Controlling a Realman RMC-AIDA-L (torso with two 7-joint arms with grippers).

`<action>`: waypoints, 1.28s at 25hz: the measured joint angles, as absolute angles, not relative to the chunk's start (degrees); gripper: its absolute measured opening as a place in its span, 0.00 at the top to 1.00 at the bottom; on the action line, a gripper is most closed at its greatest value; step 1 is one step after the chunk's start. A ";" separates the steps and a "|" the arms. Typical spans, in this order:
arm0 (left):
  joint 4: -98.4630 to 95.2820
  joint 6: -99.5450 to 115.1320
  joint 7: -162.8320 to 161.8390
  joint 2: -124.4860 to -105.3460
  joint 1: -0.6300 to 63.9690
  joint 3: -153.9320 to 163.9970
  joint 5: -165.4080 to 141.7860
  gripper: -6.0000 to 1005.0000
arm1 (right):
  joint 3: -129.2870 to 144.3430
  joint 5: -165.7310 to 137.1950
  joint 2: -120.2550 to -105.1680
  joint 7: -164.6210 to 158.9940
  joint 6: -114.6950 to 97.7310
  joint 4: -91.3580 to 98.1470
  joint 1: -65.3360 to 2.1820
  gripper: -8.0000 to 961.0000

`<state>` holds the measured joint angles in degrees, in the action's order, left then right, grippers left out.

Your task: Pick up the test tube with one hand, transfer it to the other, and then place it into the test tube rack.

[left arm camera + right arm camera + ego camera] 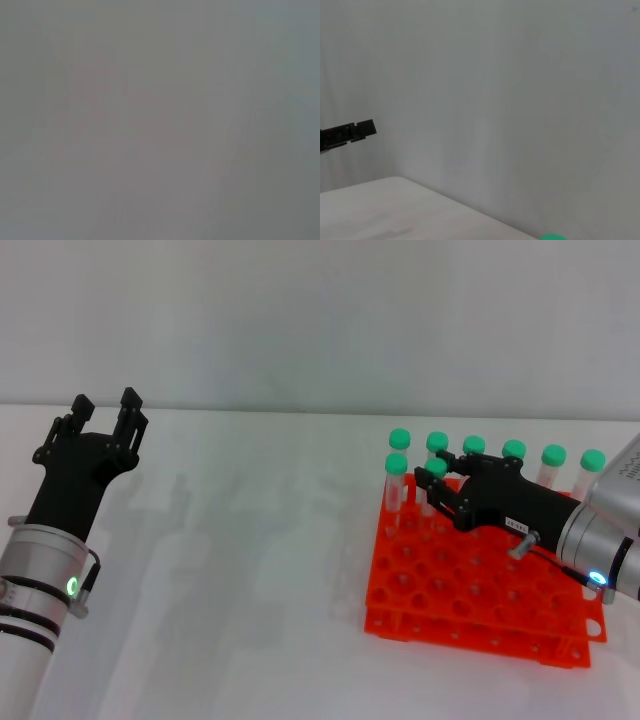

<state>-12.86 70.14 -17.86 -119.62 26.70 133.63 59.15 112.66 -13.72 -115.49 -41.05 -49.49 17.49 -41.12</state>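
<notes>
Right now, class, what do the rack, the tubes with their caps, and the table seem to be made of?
The test tube rack looks like moulded plastic: bright orange, slightly glossy, with even round holes. The test tube appears clear plastic, possibly glass, since the rack shows through it; its green cap seems matte plastic. The table looks smooth and white with a faint sheen, perhaps laminate.

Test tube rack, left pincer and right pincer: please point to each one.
test tube rack (430,585), head view, bare orange top grid.
left pincer (103,408), head view, midway between its fingertips.
right pincer (432,492), head view, midway between its fingertips, over the rack.
</notes>
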 joint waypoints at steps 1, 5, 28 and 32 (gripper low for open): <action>-12.87 70.14 -17.87 -119.62 26.68 133.65 59.15 0.38 | 112.69 -13.72 -115.46 -41.05 -49.53 17.53 -41.12 0.73; -12.92 70.14 -17.88 -119.62 26.53 133.71 59.15 0.38 | 112.76 -13.72 -115.44 -41.05 -50.09 17.87 -41.07 0.61; -12.48 66.88 -19.26 -119.69 26.29 133.82 59.14 0.38 | 87.90 -5.18 -115.61 -23.95 -64.55 17.02 -22.32 0.37; -12.39 64.44 -19.06 -119.57 26.77 133.55 59.15 0.38 | 80.27 -2.73 -115.47 -20.57 -62.53 10.43 -22.93 0.36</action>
<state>-12.39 64.44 -19.06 -119.57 26.77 133.55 59.15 80.27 -2.73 -115.47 -20.57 -62.52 10.43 -22.93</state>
